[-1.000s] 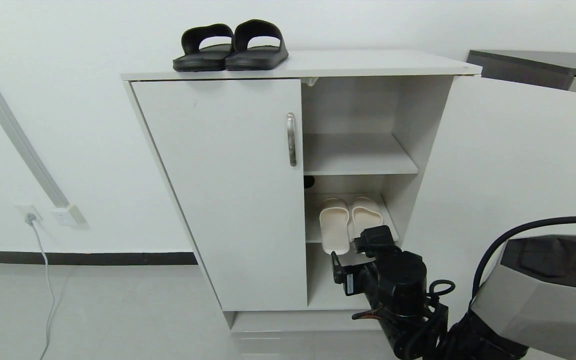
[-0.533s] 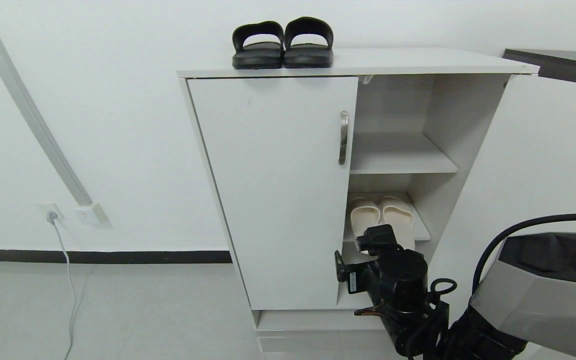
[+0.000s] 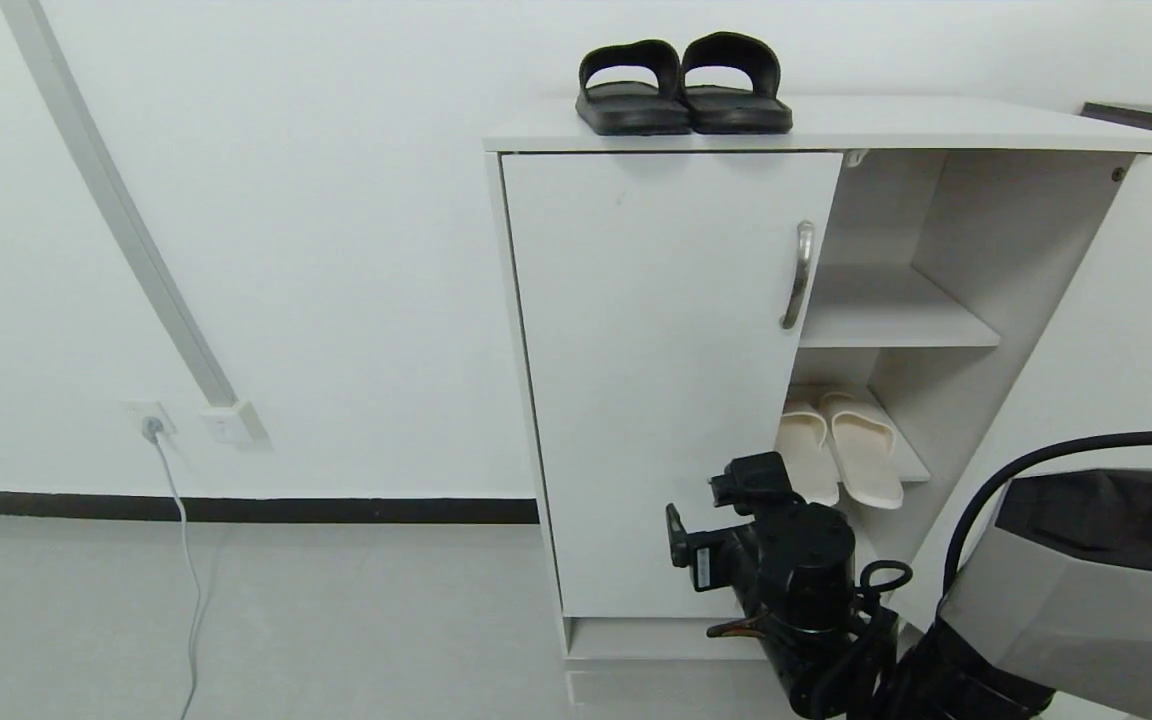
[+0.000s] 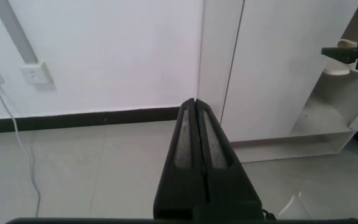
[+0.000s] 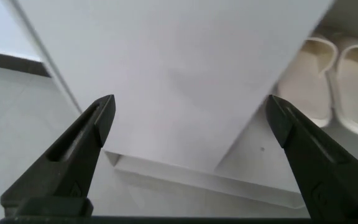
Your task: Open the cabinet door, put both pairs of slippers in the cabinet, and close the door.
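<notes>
A black pair of slippers (image 3: 684, 88) stands on top of the white cabinet (image 3: 936, 125). A cream pair of slippers (image 3: 839, 450) (image 5: 344, 78) lies on the cabinet's middle shelf behind the open right door (image 3: 1116, 330). The left door (image 3: 656, 370) with its metal handle (image 3: 796, 275) is closed. My right gripper (image 3: 711, 505) (image 5: 190, 106) is open and holds nothing, low in front of the left door's bottom corner, short of the cream pair. My left gripper (image 4: 195, 106) is shut on nothing, above the floor left of the cabinet.
A wall socket with a hanging cable (image 3: 148, 425) and a slanting grey conduit (image 3: 116, 210) are on the wall to the left. Bare grey floor (image 3: 236, 620) lies left of the cabinet. A dark piece of furniture (image 3: 1151, 118) stands behind the cabinet's right end.
The whole head picture has shifted: the cabinet and wall socket now sit farther right in it, so the camera has moved. My right gripper keeps its place in the picture and stays open.
</notes>
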Available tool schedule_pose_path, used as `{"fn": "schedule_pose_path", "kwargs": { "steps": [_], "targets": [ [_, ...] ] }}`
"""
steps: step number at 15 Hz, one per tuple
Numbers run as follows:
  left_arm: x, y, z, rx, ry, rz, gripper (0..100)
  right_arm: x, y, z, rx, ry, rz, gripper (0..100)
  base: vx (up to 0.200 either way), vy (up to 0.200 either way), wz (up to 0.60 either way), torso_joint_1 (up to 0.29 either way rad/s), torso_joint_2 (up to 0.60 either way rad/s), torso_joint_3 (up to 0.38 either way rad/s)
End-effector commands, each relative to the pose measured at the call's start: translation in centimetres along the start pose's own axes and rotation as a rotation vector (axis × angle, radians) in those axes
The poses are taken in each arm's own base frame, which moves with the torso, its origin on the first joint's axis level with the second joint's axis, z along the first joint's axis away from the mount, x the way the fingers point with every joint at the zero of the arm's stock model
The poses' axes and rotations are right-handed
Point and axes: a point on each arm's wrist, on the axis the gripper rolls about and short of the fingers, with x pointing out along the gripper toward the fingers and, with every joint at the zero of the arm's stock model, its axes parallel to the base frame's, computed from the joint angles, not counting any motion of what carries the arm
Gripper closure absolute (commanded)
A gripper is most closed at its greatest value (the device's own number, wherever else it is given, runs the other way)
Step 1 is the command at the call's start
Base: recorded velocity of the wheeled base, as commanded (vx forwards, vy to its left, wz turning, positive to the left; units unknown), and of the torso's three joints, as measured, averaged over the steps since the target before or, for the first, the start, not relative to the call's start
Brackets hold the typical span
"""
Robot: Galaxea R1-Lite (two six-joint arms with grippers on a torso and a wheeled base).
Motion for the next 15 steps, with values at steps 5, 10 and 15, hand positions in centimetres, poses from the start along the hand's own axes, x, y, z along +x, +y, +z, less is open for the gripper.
{"fn": "schedule_pose_path", "kwargs": {
  "steps": [5, 10, 15],
  "targets": [
    [0.0, 0.0, 0.0, 0.0, 0.001, 0.001, 100, 0.1, -0.2, -0.1, -0.001, 0.002, -0.004, 0, 0.0, 0.0, 0.0, 0.0, 0.0, 0.0],
    [0.0, 0.0, 0.0, 0.0, 0.001, 0.001, 100, 0.3, -1.0, -0.2, 0.002, -0.002, -0.014, 0, 0.0, 0.0, 0.0, 0.0, 0.0, 0.0],
    [0.0, 0.0, 0.0, 0.0, 0.001, 0.001, 100, 0.6, -1.2, -1.0, -0.022, -0.003, -0.005, 0, 0.0, 0.0, 0.0, 0.0, 0.0, 0.0]
  ]
}}
